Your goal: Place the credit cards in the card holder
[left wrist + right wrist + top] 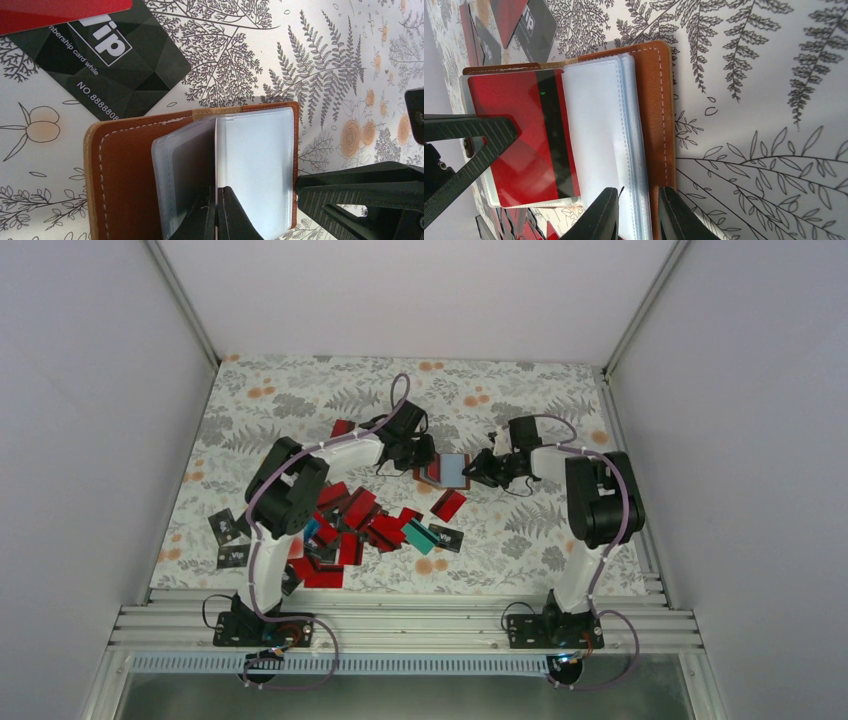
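The brown leather card holder (445,472) lies open mid-table beyond the scattered red and black credit cards (350,525). My left gripper (216,194) pinches its clear plastic pockets (250,160); my right gripper (640,196) straddles its cover edge.

On table (560,400), card holder (455,470) just behind credit cards (355,515)

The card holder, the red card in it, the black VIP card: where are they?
card holder (125,180), left wrist view, brown leather cover.
red card (506,95), right wrist view, its red face.
black VIP card (110,65), left wrist view, its middle.
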Tool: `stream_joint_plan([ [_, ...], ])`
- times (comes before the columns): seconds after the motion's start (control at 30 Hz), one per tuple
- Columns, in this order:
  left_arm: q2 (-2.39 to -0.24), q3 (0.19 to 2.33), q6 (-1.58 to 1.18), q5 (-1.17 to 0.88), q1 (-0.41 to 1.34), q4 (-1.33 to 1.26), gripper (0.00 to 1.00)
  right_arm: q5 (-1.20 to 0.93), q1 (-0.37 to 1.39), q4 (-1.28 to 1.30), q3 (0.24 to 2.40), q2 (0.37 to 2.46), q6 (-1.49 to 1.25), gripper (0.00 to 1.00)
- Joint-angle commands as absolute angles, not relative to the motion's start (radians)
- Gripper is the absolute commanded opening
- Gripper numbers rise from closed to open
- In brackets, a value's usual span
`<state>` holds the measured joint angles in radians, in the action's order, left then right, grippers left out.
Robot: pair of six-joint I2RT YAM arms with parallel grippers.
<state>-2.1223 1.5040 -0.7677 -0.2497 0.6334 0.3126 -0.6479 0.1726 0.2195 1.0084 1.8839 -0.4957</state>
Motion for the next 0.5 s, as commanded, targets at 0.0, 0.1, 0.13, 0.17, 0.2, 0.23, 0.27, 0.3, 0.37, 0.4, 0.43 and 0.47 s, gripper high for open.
stream_joint_plan([
  [0.0,-2.106,1.474,-0.781,-0.290,0.619,0.277,0.02,-0.661,0.182,0.198,1.031,1.899,-0.487,0.23],
  [0.1,-2.110,1.458,-0.794,-0.317,0.610,0.255,0.02,-0.660,0.185,0.197,1.031,1.904,-0.485,0.23],
  [0.13,-2.110,1.454,-0.796,-0.325,0.608,0.248,0.02,-0.662,0.186,0.196,1.031,1.908,-0.485,0.23],
  [0.17,-2.113,1.449,-0.799,-0.331,0.605,0.243,0.02,-0.664,0.187,0.196,1.032,1.911,-0.485,0.23],
  [0.2,-2.112,1.446,-0.801,-0.336,0.604,0.239,0.02,-0.665,0.187,0.197,1.032,1.913,-0.485,0.23],
  [0.23,-2.111,1.442,-0.803,-0.341,0.602,0.234,0.02,-0.665,0.188,0.195,1.032,1.916,-0.485,0.23],
  [0.27,-2.111,1.439,-0.805,-0.346,0.599,0.231,0.02,-0.666,0.189,0.196,1.034,1.919,-0.483,0.23],
  [0.3,-2.109,1.435,-0.805,-0.350,0.596,0.227,0.02,-0.666,0.190,0.197,1.034,1.921,-0.483,0.23],
  [0.37,-2.108,1.432,-0.805,-0.358,0.593,0.223,0.02,-0.666,0.191,0.197,1.035,1.924,-0.484,0.23],
  [0.4,-2.108,1.431,-0.805,-0.361,0.591,0.222,0.02,-0.666,0.192,0.196,1.035,1.926,-0.483,0.23],
  [0.43,-2.107,1.425,-0.804,-0.367,0.590,0.215,0.03,-0.664,0.192,0.196,1.035,1.927,-0.483,0.22],
  [0.47,-2.104,1.421,-0.804,-0.373,0.589,0.209,0.02,-0.664,0.193,0.197,1.037,1.929,-0.483,0.22],
])
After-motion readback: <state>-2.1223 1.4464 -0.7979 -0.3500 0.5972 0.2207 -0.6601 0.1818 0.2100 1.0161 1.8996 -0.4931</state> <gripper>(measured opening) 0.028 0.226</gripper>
